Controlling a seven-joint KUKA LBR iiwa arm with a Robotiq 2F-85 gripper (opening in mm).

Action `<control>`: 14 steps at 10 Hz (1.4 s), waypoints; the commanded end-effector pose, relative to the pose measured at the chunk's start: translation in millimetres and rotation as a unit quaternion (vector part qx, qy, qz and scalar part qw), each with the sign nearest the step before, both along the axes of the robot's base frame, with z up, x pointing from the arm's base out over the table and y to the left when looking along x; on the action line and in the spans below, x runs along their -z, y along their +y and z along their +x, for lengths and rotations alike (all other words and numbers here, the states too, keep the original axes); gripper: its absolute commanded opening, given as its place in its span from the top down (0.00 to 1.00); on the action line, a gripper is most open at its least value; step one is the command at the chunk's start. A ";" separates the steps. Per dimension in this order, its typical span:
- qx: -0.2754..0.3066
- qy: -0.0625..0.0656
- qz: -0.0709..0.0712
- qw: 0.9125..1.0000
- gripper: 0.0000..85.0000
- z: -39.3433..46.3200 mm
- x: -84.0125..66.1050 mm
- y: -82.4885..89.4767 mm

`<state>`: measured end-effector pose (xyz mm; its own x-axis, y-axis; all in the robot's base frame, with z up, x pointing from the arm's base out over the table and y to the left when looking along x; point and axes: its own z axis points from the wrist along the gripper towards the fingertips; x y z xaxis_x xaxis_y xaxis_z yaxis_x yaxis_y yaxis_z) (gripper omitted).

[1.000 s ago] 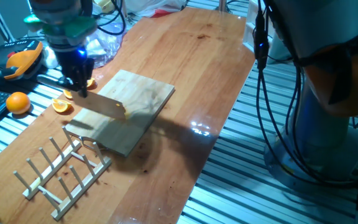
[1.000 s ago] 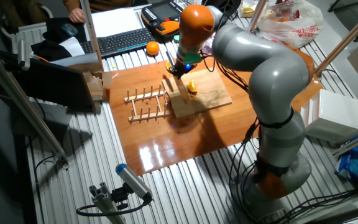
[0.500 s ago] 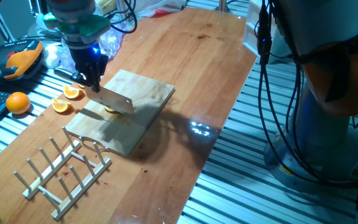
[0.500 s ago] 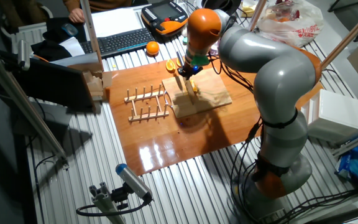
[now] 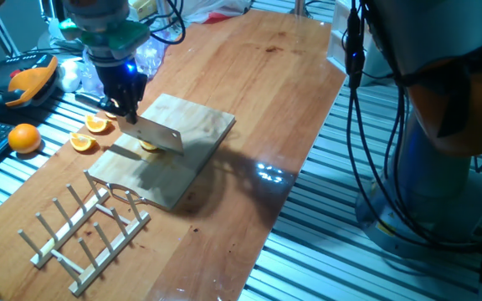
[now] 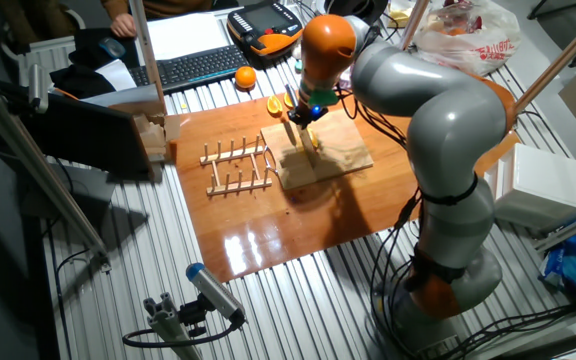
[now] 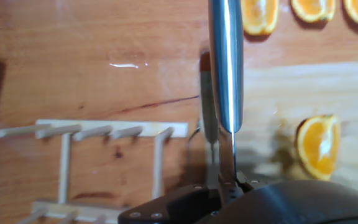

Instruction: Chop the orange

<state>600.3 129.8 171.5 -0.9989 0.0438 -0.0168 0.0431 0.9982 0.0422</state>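
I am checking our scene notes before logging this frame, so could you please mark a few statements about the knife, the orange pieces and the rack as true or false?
1. The gripper holds a steel-bladed knife. True.
2. The small orange wedge lies on the pale wooden cutting board. True.
3. The whole round orange sits on the board. False: it rests off the wooden tabletop, on the metal slats.
4. The wooden peg rack holds plates. False: nothing is in it.
5. Three cut orange pieces lie off the board. True.

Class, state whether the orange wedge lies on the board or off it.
On it: the wedge rests on the pale board, beside the knife.
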 end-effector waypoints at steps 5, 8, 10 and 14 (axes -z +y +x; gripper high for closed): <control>-0.014 0.018 0.010 1.000 1.00 0.5 0.4 1.0; 0.032 0.029 0.016 0.999 1.00 0.5 0.4 1.0; 0.039 0.014 0.003 0.999 1.00 0.5 0.4 1.0; 0.022 0.017 0.014 1.000 1.00 15.9 -1.8 -31.1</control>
<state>616.5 105.3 173.2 -0.9957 0.0901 0.0202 0.0913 0.9934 0.0693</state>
